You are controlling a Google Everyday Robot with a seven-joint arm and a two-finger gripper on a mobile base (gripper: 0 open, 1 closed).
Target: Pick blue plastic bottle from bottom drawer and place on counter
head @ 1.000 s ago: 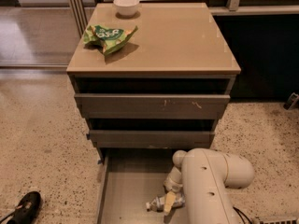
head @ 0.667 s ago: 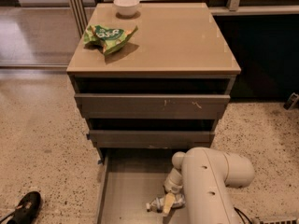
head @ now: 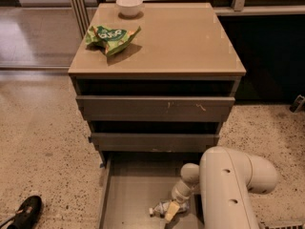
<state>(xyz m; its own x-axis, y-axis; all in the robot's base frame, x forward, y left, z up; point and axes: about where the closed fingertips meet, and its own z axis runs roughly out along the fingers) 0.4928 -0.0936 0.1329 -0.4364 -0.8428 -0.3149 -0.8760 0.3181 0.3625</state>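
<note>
Clear plastic, the blue plastic bottle [head: 159, 209] lies near-right in the open bottom drawer [head: 128, 199] at my end effector [head: 173, 210], whose grip state I cannot tell; grasping seems in hand, then a lift to the worktop [head: 181, 42].
</note>
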